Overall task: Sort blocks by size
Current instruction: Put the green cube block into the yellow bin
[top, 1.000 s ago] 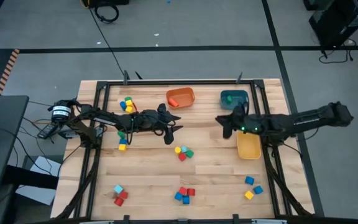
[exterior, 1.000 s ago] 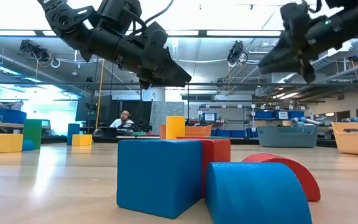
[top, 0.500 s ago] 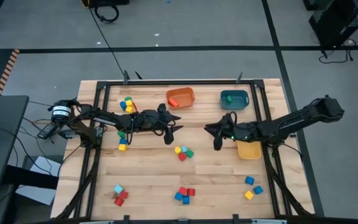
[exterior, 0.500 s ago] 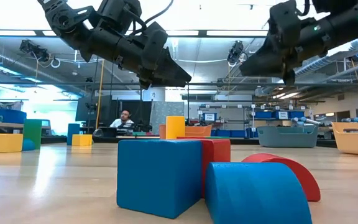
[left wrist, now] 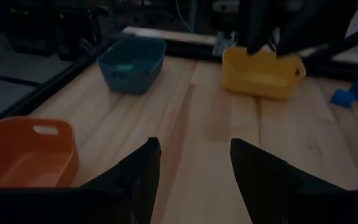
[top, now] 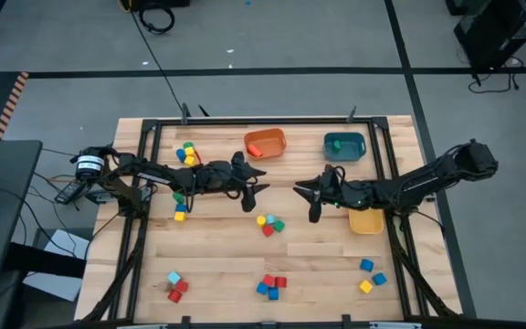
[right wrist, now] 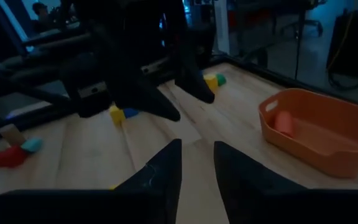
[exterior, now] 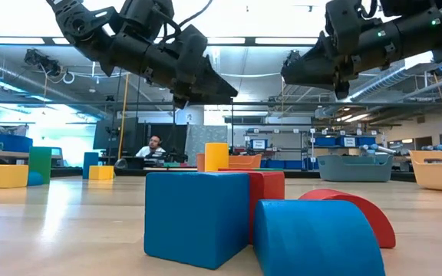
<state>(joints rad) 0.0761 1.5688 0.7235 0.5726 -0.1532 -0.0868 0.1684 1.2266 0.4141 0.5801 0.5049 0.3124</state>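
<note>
While blocks [top: 269, 285] lie in small groups near the table's [top: 318, 256] front edge and centre, both arms hang above mid-table, left gripper [top: 252, 194] parted and empty, right gripper [top: 312, 199] slightly parted and empty, orange bin [top: 265, 143] and teal bin [top: 344, 144] at the far edge.

Wooden table [top: 318, 251] on grey concrete floor [top: 272, 87] — dark tape lines [top: 400, 55] crossing floor beyond table. Black cables [top: 158, 18] coiled on floor past table's far edge. Behind table, open workshop: bright ceiling light strips [exterior: 282, 40], exposed ducts [exterior: 21, 57] overhead, shelving [exterior: 298, 142] with blue bins. Person [exterior: 153, 146] seated at desk — well beyond table.
</note>
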